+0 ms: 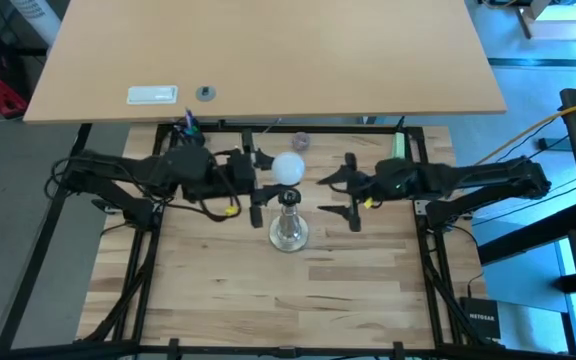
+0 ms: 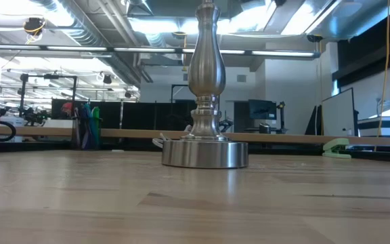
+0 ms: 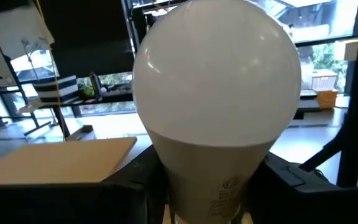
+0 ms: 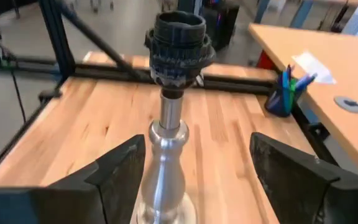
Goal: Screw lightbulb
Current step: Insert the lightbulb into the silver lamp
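- Nearest the left wrist camera, the small white frosted lightbulb fills the frame, globe upward, its tapering neck seated between the left gripper's dark fingers; the jaws are clamped on the neck.
- From above, the lightbulb sits at centre frame, just above the silvery round-based lamp stand, with the left gripper on its left side.
- Right gripper stands right of centre, jaws apart; in its wrist view its fingers straddle the stand's stem without touching. The black ribbed socket on top is empty.
- Low view shows the stand's stem and its base flat on the light wooden table.
- Risk, judged: nothing braces the stand. If the bulb is turned in with the right jaws apart, the base could rotate or skate on the wood, or the tall stem could tip.
- Risk, judged: the grip is on the smooth tapered neck. Downward pressure or twisting could let the bulb slip or cock sideways.
- Risk, judged: the screw base is hidden, so alignment with the socket cannot be confirmed. A tilted entry could cross the threads or jam.
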Robot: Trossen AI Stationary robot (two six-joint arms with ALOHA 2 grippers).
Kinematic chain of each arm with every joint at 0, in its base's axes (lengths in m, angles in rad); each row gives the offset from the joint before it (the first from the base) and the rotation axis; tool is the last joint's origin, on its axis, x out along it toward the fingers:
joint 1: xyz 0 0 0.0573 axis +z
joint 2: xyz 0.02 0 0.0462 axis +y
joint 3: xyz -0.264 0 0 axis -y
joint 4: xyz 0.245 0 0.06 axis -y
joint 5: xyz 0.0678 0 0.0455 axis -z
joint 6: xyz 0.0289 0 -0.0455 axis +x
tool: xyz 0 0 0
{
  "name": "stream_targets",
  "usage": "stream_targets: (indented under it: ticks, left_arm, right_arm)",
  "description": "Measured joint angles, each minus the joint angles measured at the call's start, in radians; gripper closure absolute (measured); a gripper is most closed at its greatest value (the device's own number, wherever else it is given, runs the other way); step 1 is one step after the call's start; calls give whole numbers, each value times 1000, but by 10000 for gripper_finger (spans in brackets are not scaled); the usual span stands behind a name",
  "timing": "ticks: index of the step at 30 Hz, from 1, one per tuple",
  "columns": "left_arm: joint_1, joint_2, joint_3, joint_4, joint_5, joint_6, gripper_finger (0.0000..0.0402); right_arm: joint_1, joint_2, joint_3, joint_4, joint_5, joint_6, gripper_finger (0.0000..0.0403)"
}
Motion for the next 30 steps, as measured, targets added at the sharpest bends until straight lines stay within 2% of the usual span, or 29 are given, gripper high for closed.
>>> stream_targets:
  ticks: [4, 8, 16, 30]
  left_arm:
    - [19, 0, -109, 135, -1, -18, 250]
    - [33, -9, -211, 242, 0, -61, 254]
    - [27, -11, -362, 393, 6, -139, 255]
    - [23, -30, -519, 554, 5, -170, 261]
  right_arm:
    - [0, 3, -166, 299, 0, 29, 112]
    - [0, 3, -236, 437, 1, 49, 112]
    - [0, 0, -237, 458, 3, 50, 111]
    - [0, 0, -236, 454, 19, 65, 111]
